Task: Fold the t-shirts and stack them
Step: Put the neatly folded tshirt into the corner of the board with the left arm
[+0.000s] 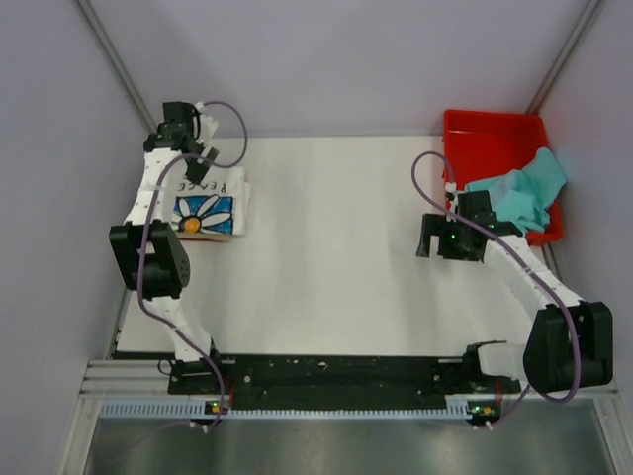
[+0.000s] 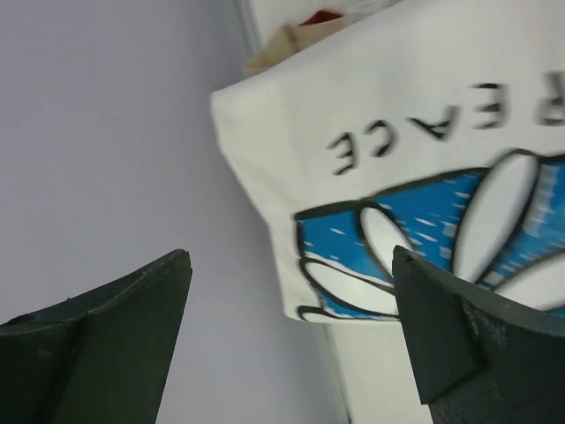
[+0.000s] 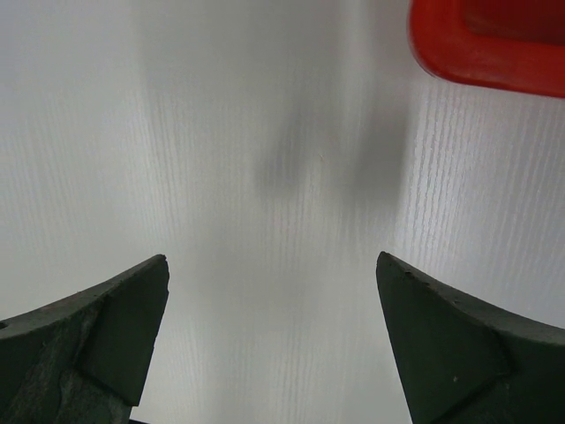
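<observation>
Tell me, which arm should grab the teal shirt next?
Right, probably. The right gripper hovers open beside the red bin holding the teal shirt. The left gripper is across the table, by the folded daisy shirt.

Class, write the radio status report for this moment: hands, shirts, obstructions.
Left hand open over folded white shirt. Right hand open, empty, near bin. Teal shirt crumpled over bin rim. Nothing blocking.

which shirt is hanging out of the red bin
The teal shirt, crumpled over the red bin's edge; the white daisy shirt lies folded on the table.
</observation>
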You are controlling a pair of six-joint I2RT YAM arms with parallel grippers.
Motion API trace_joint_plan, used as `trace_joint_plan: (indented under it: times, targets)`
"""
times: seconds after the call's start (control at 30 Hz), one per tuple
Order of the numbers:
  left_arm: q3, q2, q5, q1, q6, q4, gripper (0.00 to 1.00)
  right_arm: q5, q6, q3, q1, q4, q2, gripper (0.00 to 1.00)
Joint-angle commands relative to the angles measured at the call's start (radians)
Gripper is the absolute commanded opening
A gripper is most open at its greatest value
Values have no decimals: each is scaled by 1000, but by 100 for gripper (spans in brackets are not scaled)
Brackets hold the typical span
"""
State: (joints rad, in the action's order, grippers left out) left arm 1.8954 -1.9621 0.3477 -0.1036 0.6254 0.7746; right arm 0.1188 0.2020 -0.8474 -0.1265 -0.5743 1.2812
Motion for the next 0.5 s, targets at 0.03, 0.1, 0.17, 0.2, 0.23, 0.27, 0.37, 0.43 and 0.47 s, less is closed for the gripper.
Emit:
trace_joint_plan:
  times: [0.03, 0.1, 0.17, 0.2, 0.23, 0.27, 0.37, 0.43, 0.47]
  targets:
    - [-229, 294, -245, 138, -55, -52, 99, 1, -9, -28, 10, 21, -77, 99]
    - [-339, 382, -323, 191, -73, -80, 99, 7, -10, -27, 11, 27, -88, 99]
    - [-450, 465, -427, 231, -78, -101, 99, 21, -9, -27, 10, 34, -97, 99]
    - [-513, 507, -479, 248, -76, -115, 99, 22, -9, -25, 11, 39, -103, 99]
    - [-568, 544, -513, 258, -70, -126, 99, 21, -9, -21, 10, 45, -111, 99]
    - [-638, 589, -535, 271, -66, -150, 99, 18, -6, -16, 10, 51, -118, 99]
    - [-859, 725, -558, 274, -85, -285, 99, 10, 7, 5, 10, 80, -155, 99]
    - [-1000, 781, -547, 274, -104, -389, 99, 8, 14, 27, 11, 106, -180, 99]
    - [-1063, 798, -543, 274, -118, -426, 99, 5, 19, 39, 10, 120, -192, 99]
